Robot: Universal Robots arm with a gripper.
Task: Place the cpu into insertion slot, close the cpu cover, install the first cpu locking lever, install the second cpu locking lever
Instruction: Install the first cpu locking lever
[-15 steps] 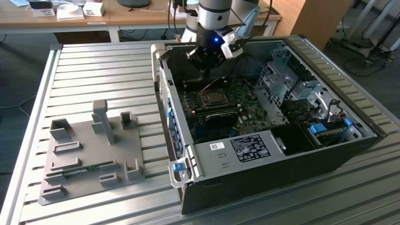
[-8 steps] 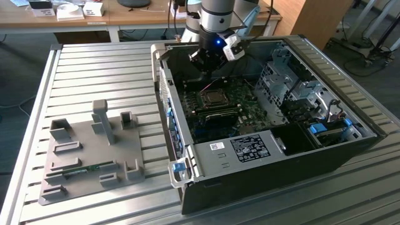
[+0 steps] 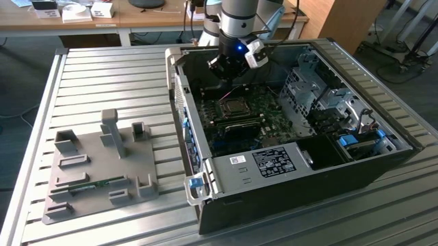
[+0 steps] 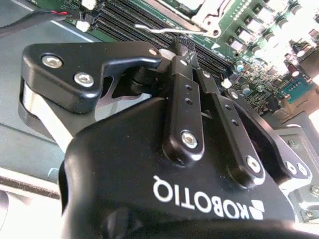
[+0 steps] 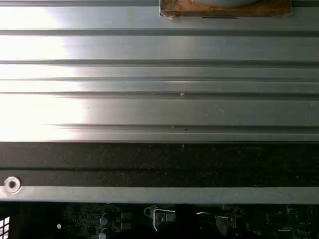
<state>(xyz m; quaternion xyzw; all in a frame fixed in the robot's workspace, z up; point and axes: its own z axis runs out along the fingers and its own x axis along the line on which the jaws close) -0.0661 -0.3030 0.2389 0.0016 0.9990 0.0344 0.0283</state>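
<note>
Ribbed metal tabletop (image 3: 110, 72), open computer case (image 3: 287, 189) on it, green board (image 3: 274, 120) with silver-edged insertion slot (image 3: 233, 106) inside. End effector (image 4: 183, 47) above board, pressed together, tips beside wire lever (image 4: 154, 30).

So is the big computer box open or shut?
Open. The computer case lies on its side with no panel on top, and the green circuit board inside shows.

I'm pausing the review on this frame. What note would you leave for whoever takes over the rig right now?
Claw: inside the open computer case, low over the socket; it is shut and holds nothing.
Chip: looks seated in the socket.
Cover: appears down around the chip, not certain.
Lever: a thin metal one lies just off the claw tip.
Left: no lever is visibly latched.
</note>
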